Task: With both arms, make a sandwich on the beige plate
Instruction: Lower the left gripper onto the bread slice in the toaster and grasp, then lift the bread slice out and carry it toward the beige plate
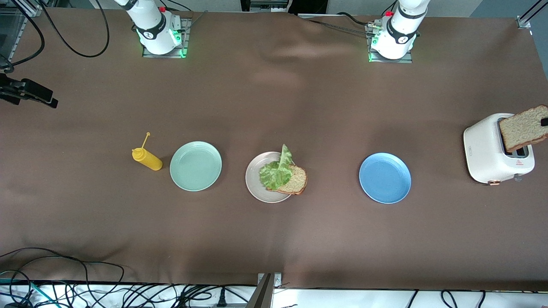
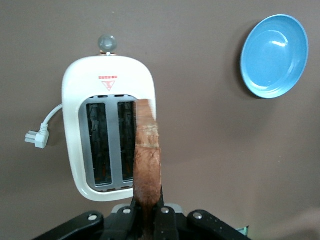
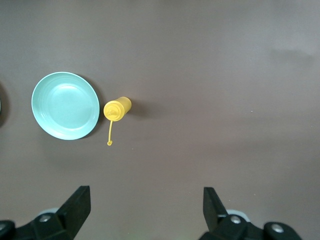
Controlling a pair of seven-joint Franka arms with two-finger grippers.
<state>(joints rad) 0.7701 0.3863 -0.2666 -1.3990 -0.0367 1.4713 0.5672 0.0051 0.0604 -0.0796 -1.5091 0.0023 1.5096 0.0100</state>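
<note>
The beige plate point(image 1: 254, 179) lies mid-table with one brown bread slice point(image 1: 295, 179) on it, overhanging the rim toward the left arm's end. A crinkly green lettuce leaf point(image 1: 276, 171) lies on that slice, one end standing up. My left gripper point(image 2: 148, 212) is shut on the second bread slice point(image 2: 148, 160), held on edge above the white toaster point(image 2: 107, 80). In the front view this slice point(image 1: 523, 127) hangs over the toaster point(image 1: 486, 154). My right gripper point(image 3: 146, 200) is open and empty, high over the table near the mustard bottle.
A blue plate point(image 1: 385, 178) lies between the beige plate and the toaster. A mint-green plate point(image 1: 195, 166) and a yellow mustard bottle point(image 1: 147, 158) lie toward the right arm's end. The toaster's cord and plug point(image 2: 37, 136) trail beside it.
</note>
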